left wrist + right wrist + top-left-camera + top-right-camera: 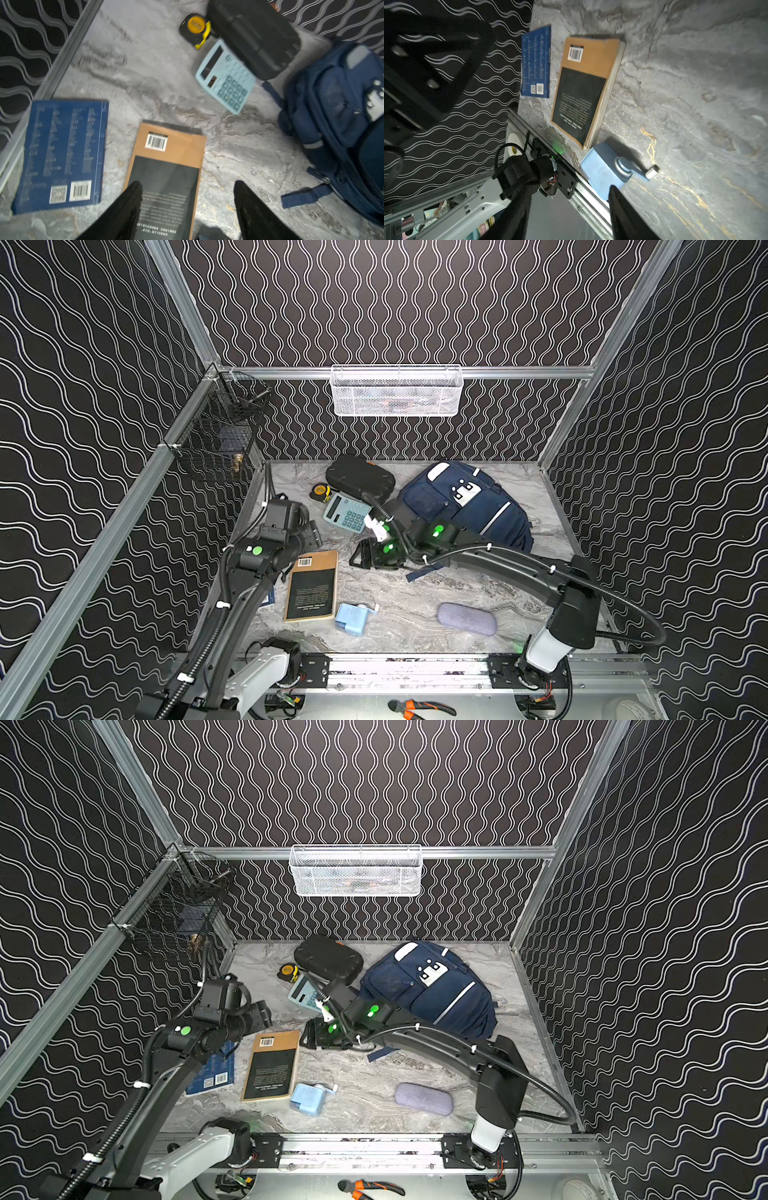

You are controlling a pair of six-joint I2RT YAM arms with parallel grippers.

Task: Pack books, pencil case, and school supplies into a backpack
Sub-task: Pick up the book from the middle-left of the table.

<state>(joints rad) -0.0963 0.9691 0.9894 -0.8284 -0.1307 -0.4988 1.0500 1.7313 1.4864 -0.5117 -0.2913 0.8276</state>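
Enclosure dim; dark walls [83, 406]. Marble tabletop [415, 605] evenly, moderately lit from above in both top views. Green indicator lamps glow on right arm [498, 562]. Top views sharp, wide-angle stretch toward picture edges. Left wrist view: motion blur overall; calculator [226, 76], black hard case [253, 37] smeared. Right wrist view: bright patch and hard shadow beside pencil sharpener [602, 170]; foreground soft.

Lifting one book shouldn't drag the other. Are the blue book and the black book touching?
Apart. The left wrist view shows bare table between the blue book and the black book.
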